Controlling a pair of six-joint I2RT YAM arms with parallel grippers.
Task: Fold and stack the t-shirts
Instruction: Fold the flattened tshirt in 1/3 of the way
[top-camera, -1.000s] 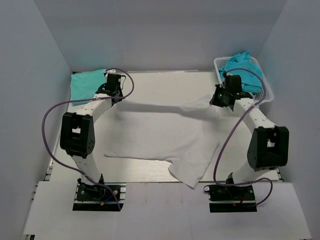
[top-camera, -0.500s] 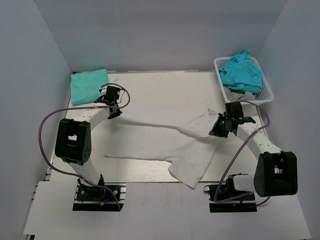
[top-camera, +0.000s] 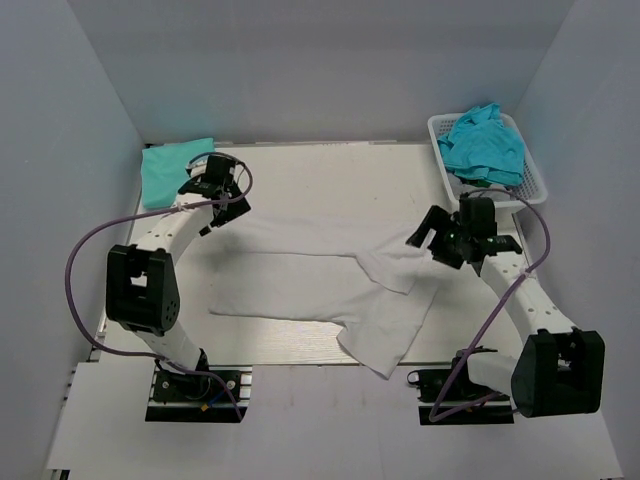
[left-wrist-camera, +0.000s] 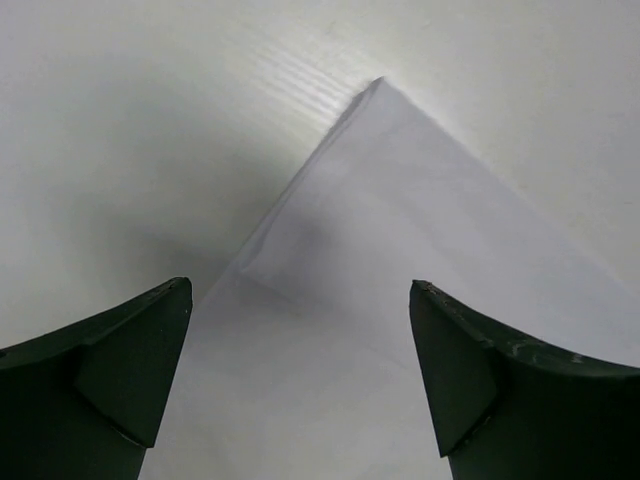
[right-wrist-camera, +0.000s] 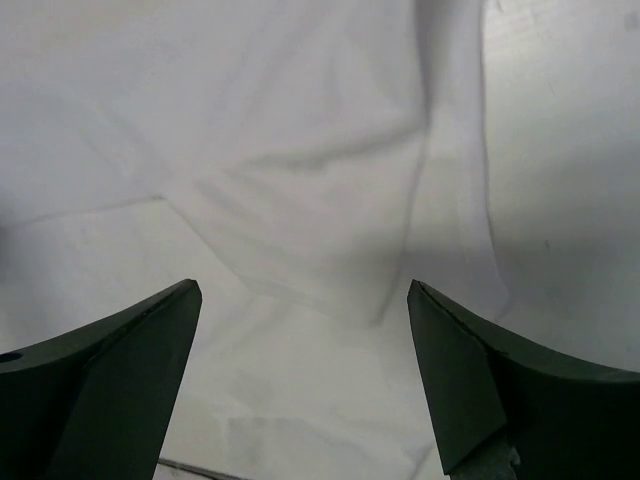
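Note:
A white t-shirt (top-camera: 310, 275) lies loosely spread across the middle of the table, with its right upper part folded over in a flap. My left gripper (top-camera: 224, 210) hovers open over the shirt's back left corner (left-wrist-camera: 400, 250), nothing between its fingers (left-wrist-camera: 120, 360). My right gripper (top-camera: 428, 243) stands open above the shirt's rumpled right edge (right-wrist-camera: 300, 150), also empty. A folded turquoise t-shirt (top-camera: 172, 170) rests at the back left corner. More turquoise t-shirts (top-camera: 484, 146) are bunched in the basket.
The white lattice basket (top-camera: 537, 185) stands at the back right corner against the wall. Grey walls close in the table on three sides. A sleeve of the shirt hangs over the table's front edge (top-camera: 300, 362).
Both grippers have opened and let go of the white t-shirt, which has dropped flat onto the table. The left gripper moved toward the front and slightly left; the right one moved farther toward the front.

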